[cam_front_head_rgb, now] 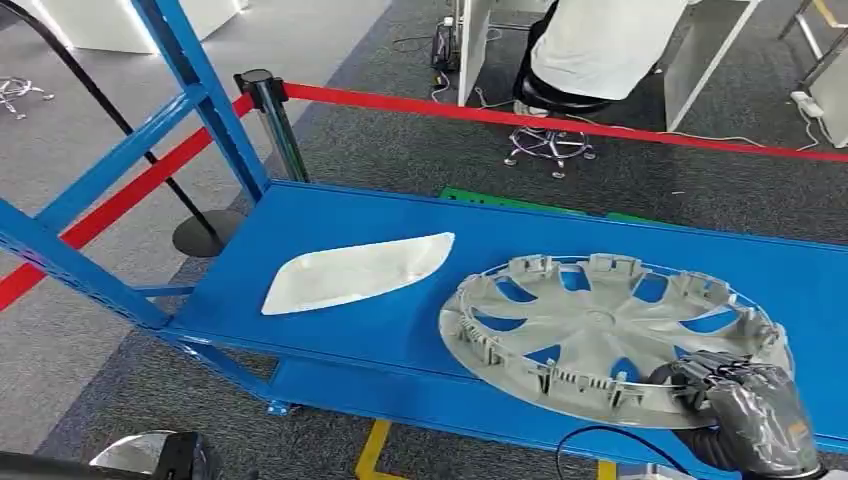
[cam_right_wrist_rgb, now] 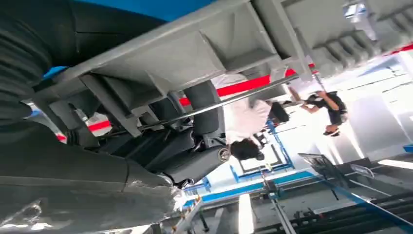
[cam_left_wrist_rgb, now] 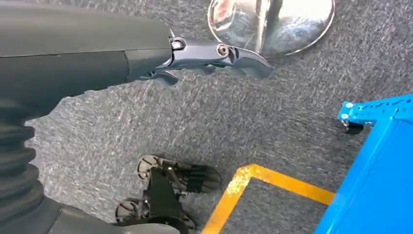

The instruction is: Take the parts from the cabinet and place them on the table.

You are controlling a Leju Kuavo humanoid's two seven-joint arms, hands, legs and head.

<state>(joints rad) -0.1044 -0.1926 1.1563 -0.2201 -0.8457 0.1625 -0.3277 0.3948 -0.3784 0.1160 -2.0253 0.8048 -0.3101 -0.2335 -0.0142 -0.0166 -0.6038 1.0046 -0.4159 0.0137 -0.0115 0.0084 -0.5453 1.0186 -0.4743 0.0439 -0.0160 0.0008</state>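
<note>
Blue steel makes up the shelf (cam_front_head_rgb: 330, 210), a flat deck on a frame of blue posts, and everything else is placed against it. On the deck, toward its near right, lies the hubcap (cam_front_head_rgb: 610, 335), a grey round cover with its inner side up, ribs and clips showing, part of its rim reaching the deck's front edge. Left of the hubcap and well apart from it on the same deck lies the white panel (cam_front_head_rgb: 355, 272), a thin pointed shape lying flat. Behind the shelf a red rope (cam_front_head_rgb: 560, 122) runs across from a black post (cam_front_head_rgb: 272, 110), and beyond it a person (cam_front_head_rgb: 600, 45) sits on a stool.

The right hand (cam_front_head_rgb: 740, 405) is at the shelf's front right, on the hubcap's near rim. In the right wrist view its dark fingers (cam_right_wrist_rgb: 204, 114) curl up around the rim's ribbed edge (cam_right_wrist_rgb: 185, 53) with the thumb above, so it seems to grip the rim, though the close angle makes the contact hard to confirm.

The left hand (cam_left_wrist_rgb: 214, 56) hangs below and left of the shelf over grey carpet, its fingers slightly curled, close together and holding nothing, near a chrome base (cam_left_wrist_rgb: 272, 22).
</note>
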